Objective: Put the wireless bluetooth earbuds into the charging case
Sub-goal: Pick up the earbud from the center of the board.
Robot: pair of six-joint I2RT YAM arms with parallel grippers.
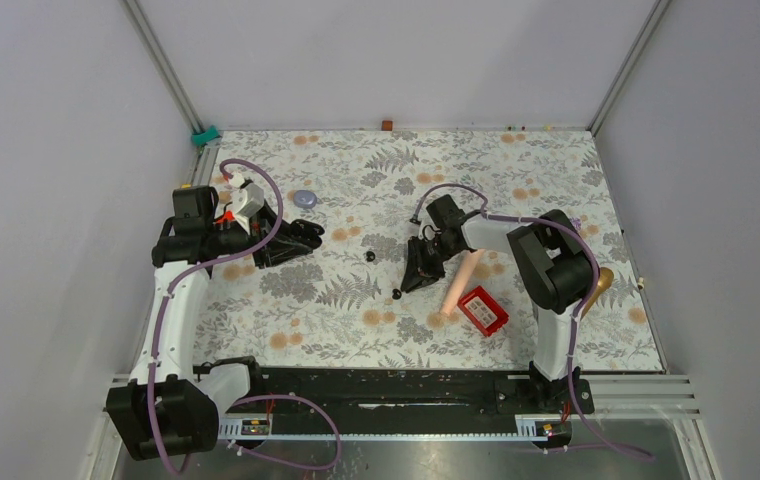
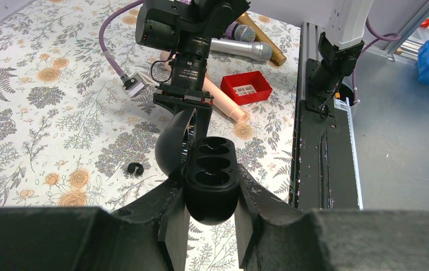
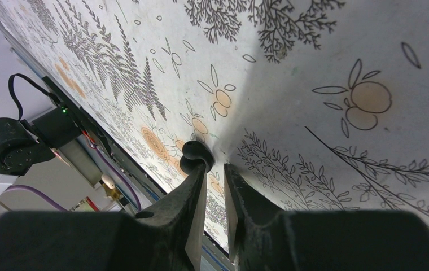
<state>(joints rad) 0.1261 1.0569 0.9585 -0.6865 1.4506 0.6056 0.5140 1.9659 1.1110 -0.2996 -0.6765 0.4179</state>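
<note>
The case sits between the left hand's fingers, over the bench's left side; one earbud lies mid-bench, between both hands; the second earbud lies just beside the right hand's tip; cylinder and box lie just right of it.

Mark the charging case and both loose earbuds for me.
charging case (image 2: 212, 204): left wrist view, on the rounded front of its lower shell.
nearer earbud (image 1: 397, 295): top view, on the middle of its body.
farther earbud (image 1: 369, 257): top view, on the middle of its body.
</note>
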